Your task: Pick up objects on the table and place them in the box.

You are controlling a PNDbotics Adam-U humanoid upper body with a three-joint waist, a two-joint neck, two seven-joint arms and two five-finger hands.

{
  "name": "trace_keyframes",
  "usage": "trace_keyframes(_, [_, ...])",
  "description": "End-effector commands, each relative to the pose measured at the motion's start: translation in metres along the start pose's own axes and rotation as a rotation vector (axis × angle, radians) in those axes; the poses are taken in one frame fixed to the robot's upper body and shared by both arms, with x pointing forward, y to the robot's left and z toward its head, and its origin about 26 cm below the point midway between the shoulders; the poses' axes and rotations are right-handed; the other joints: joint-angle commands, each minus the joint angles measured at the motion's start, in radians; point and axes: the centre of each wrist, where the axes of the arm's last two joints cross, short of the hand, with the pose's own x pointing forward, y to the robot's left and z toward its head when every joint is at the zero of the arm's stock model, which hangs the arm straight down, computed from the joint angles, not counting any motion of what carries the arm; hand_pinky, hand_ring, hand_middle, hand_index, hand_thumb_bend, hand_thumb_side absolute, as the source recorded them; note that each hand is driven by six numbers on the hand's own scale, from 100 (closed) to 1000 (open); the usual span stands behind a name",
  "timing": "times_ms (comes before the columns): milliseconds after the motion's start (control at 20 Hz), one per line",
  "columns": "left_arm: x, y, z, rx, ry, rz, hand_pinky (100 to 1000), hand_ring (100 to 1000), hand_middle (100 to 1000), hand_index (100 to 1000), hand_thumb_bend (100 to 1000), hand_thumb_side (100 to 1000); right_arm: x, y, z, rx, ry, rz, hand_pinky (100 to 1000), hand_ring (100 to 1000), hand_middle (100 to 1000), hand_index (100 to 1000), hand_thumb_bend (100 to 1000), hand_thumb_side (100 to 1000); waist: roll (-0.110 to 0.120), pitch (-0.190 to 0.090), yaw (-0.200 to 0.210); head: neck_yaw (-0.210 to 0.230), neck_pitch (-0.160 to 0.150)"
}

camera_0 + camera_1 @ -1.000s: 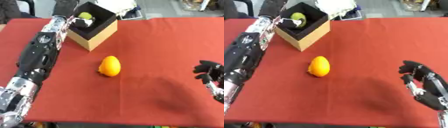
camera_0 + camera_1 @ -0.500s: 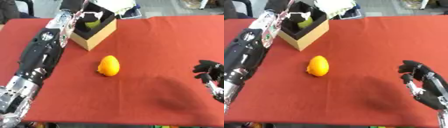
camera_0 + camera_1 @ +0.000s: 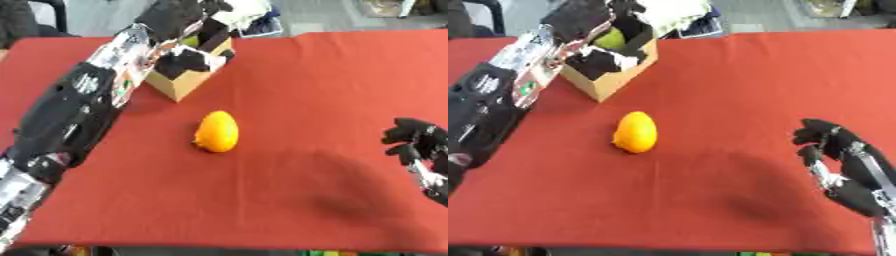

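Orange (image 3: pixel 217 131) lies mid-table; left hand (image 3: pixel 579 17) over box (image 3: pixel 614 75), grip unclear; right hand (image 3: pixel 833 150) relaxed open.

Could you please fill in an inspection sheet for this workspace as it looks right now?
Surface: table covered in red cloth.
Job's things: orange fruit lying on the cloth, apart from the box; cardboard box at far left, open, with a green fruit inside.
Clutter: nothing seen on the cloth.
Hands: left hand over the box, fingers hard to make out; right hand idle at the right edge, fingers relaxed, holding nothing.
Cables: nothing seen.
Surroundings: white crumpled material behind the box; floor beyond the table.
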Motion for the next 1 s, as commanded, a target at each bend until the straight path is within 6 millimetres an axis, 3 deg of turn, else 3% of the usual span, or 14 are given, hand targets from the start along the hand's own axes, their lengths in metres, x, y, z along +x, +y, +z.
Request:
trace_keyframes(50, [0.002,-0.001,0.008,-0.099,-0.106,-0.047,777,754,783,895,420,677,0.004,-0.007,-0.001,0.003,-0.016,0.024,644,733,711,872,100,470,-0.004,-0.012,0.003,-0.008,-0.009])
trace_keyframes(300, [0.016,-0.024,0.01,-0.288,-0.259,-0.074,783,760,794,904,439,666,0.004,-0.007,0.0,-0.005,-0.01,0.023,644,733,711,872,100,470,-0.007,-0.012,0.014,-0.02,-0.006])
trace_keyframes(700, [0.004,-0.032,0.011,-0.446,-0.343,-0.079,775,754,783,897,401,575,0.003,-0.007,0.001,-0.009,-0.006,0.022,644,733,711,871,100,470,-0.009,-0.012,0.016,-0.023,-0.005])
trace_keyframes(800, [-0.001,-0.031,0.011,-0.475,-0.357,-0.089,737,671,670,818,345,429,0.003,-0.007,0.001,-0.011,-0.005,0.021,644,733,711,868,100,470,-0.01,-0.012,0.016,-0.024,-0.005])
trace_keyframes(1000, [-0.013,-0.015,0.009,-0.483,-0.375,-0.093,673,546,492,666,251,238,0.002,-0.007,0.002,-0.013,-0.003,0.02,645,733,711,867,100,470,-0.01,-0.013,0.019,-0.026,-0.004])
